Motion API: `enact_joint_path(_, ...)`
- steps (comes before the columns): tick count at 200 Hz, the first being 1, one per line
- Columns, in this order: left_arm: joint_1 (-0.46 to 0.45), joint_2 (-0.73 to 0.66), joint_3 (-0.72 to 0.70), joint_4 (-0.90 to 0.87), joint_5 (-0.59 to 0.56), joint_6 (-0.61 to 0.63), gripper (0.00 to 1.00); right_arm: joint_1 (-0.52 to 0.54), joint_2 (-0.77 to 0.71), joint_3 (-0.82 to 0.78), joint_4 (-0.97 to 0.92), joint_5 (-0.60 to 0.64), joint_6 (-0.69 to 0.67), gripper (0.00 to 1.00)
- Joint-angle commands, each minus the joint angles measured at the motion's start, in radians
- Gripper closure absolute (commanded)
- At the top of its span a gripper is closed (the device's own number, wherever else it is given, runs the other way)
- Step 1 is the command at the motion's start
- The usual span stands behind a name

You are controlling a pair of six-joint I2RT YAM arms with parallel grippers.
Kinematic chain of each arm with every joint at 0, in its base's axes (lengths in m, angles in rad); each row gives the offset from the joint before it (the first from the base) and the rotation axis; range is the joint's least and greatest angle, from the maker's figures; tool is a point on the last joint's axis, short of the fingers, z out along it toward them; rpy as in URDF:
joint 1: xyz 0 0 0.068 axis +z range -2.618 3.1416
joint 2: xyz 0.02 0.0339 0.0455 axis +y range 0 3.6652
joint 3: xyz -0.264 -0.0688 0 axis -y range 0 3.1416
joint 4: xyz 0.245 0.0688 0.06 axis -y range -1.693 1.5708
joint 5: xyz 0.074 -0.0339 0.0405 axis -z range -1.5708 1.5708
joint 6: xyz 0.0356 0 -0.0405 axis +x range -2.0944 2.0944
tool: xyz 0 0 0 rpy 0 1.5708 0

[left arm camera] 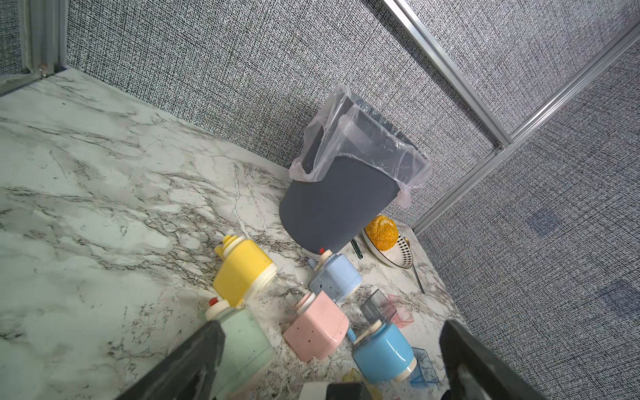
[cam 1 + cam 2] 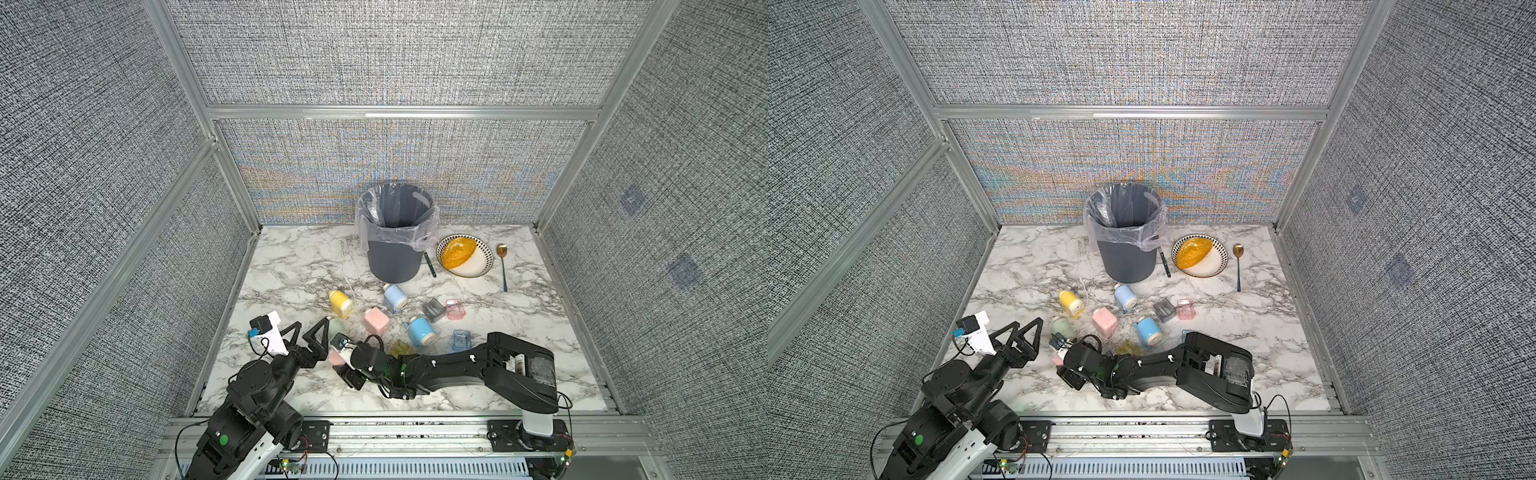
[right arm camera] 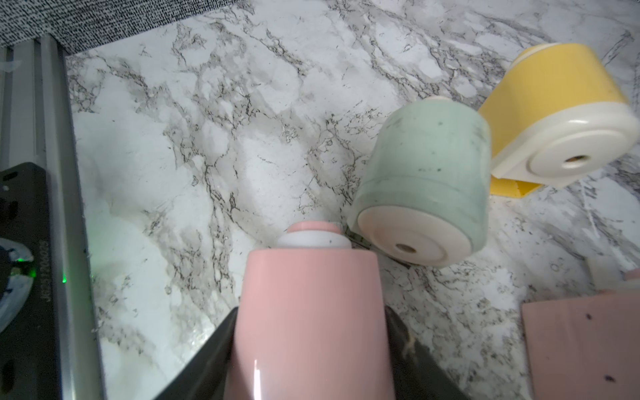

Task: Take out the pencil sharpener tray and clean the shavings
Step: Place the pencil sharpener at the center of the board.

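My right gripper (image 3: 311, 311) is shut on a pink pencil sharpener (image 3: 311, 311), both fingers against its sides, low over the table's front left (image 2: 336, 358). Its tray does not show. Loose see-through trays lie on the marble: grey (image 2: 433, 309), pink (image 2: 455, 309), blue (image 2: 461, 340) and yellow (image 2: 401, 348). My left gripper (image 2: 311, 322) hangs open beside the right one, nothing between its fingers. I cannot tell the shavings from the marble's veins.
Other sharpeners lie around: green (image 2: 336, 328), yellow (image 2: 340, 303), pale blue (image 2: 395, 297), a second pink (image 2: 377, 322), blue (image 2: 420, 330). A lined grey bin (image 2: 395, 245) stands at the back, with a pen (image 2: 429, 264), plate (image 2: 478, 270) and spoon (image 2: 503, 266) to its right.
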Motion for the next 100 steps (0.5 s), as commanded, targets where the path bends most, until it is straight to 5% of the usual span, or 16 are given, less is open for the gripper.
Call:
enact_joint_path(1,0.001,0.016,-0.001,0.025,0.004,0.008,0.0,0.004,-0.009,0.0,-0.026,0.007,-0.008,0.28)
enact_joint_path(69,0.002,0.105,0.046,0.029,-0.033,0.039,0.0,0.004,-0.153,-0.016,-0.086,0.053,0.016,0.03)
enact_joint_path(100,0.001,0.213,0.114,0.033,-0.112,0.1,0.0,-0.004,-0.319,-0.082,-0.129,0.141,0.007,0.02)
